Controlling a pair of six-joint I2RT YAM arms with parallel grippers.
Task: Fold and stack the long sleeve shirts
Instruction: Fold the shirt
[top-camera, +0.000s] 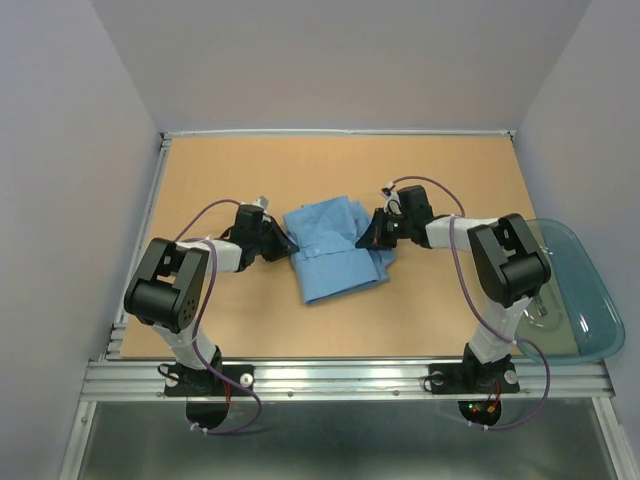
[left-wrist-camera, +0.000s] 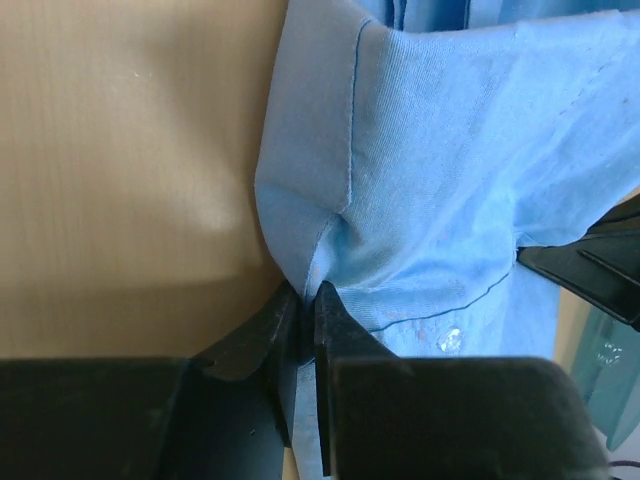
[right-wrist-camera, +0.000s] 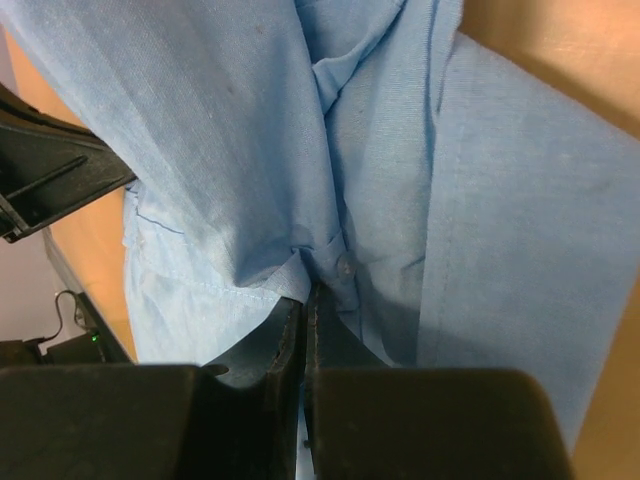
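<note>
**Item:** shirt (top-camera: 335, 250), light blue, thin woven cloth, gathered into a rumpled, roughly folded bundle.

**Location:** middle of the tan surface (top-camera: 250, 170), between the two arms in the top view. Whether the bundle rests fully on the surface or is partly raised cannot be told.

**Left claw** (left-wrist-camera: 305, 305): clenched on the shirt's left edge. A hemmed corner is pinched between the two black fingers, and cloth runs down through the narrow slit between them.

**Right claw** (right-wrist-camera: 305, 300): clenched on the shirt's right side. A fold of the buttoned strip is nipped at the fingertips.

**Top view:**
- The whole outline of the bundle.
- Both arms reaching inward from the bottom of the frame.
- A translucent teal tub (top-camera: 585, 300) at the surface's right edge, well apart from the shirt.

**Left wrist view:**
- A stitched seam (left-wrist-camera: 352, 120) running down the upper centre of the frame.
- A pale button (left-wrist-camera: 450, 340) on the cloth, lower right of centre.
- Bare surface across the left half.
- The black tip of the right claw at the right edge.

**Right wrist view:**
- A second button (right-wrist-camera: 345, 265) just above the fingertips at centre frame.
- A flat panel of cloth across the right half.
- The black body of the left claw at the left edge.
- Surface showing in the upper right corner.
</note>
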